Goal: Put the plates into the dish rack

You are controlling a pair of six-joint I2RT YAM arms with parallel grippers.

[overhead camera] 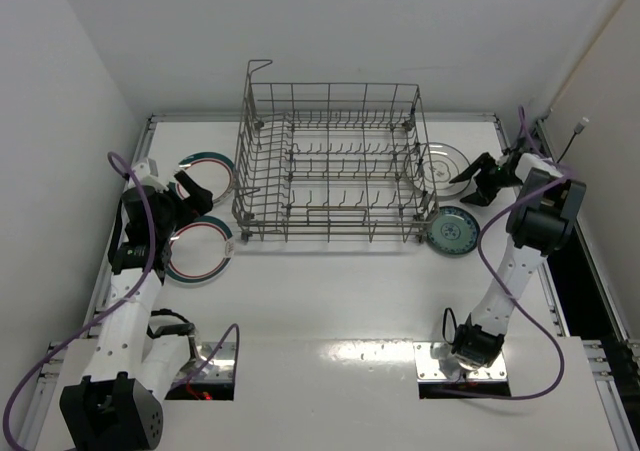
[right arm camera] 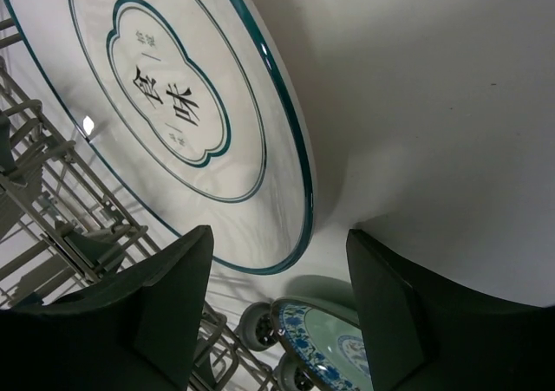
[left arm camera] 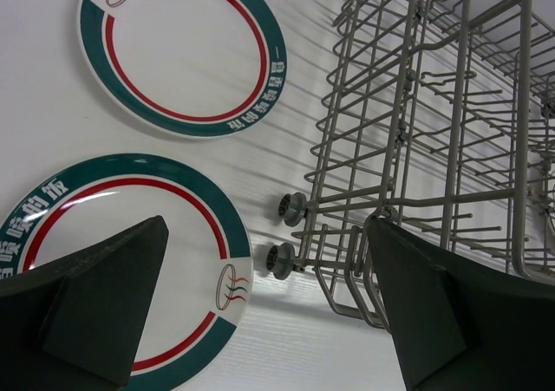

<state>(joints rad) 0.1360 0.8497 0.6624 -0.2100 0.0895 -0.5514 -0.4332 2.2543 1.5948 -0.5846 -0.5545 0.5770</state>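
The grey wire dish rack [overhead camera: 330, 166] stands mid-table with nothing between its tines. Two white plates with teal and red rims lie flat to its left, the far one [overhead camera: 207, 171] and the near one [overhead camera: 198, 249]. My left gripper [overhead camera: 193, 193] hovers open and empty between them. In the left wrist view its fingers [left arm camera: 95, 304] frame the near plate's edge [left arm camera: 113, 235] and the rack's corner [left arm camera: 416, 148]. A plainer white plate [overhead camera: 443, 161] and a small blue-green plate [overhead camera: 452, 231] lie right of the rack. My right gripper [overhead camera: 470, 186] hovers open and empty above the white plate's edge [right arm camera: 173, 105].
The rack has small wheels [left arm camera: 283, 259] at its base. White walls close the table on the left, back and right. A purple cable [overhead camera: 495, 271] loops beside the right arm. Bare tabletop lies in front of the rack.
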